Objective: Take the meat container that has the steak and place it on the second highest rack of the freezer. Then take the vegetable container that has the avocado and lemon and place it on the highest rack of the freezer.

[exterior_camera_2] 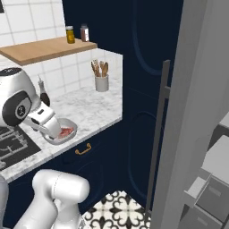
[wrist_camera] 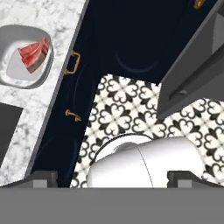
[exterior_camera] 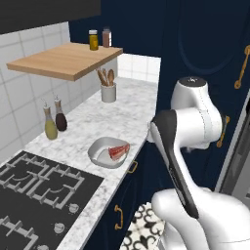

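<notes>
grey freezer (exterior_camera_2: 197, 112) door swung open on the right, ready for loading | marble table (exterior_camera: 97, 122) carries the meat container (exterior_camera: 108, 152) near its front edge, within reach | steak (exterior_camera: 118, 151) lies inside it | claw (wrist_camera: 112, 177) aimed floorward, tips wide apart, gripping nothing

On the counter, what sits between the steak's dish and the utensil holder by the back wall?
Nothing: in the left base view bare marble counter runs from the grey dish holding the steak to the utensil holder. The two bottles stand off to the side.
</notes>
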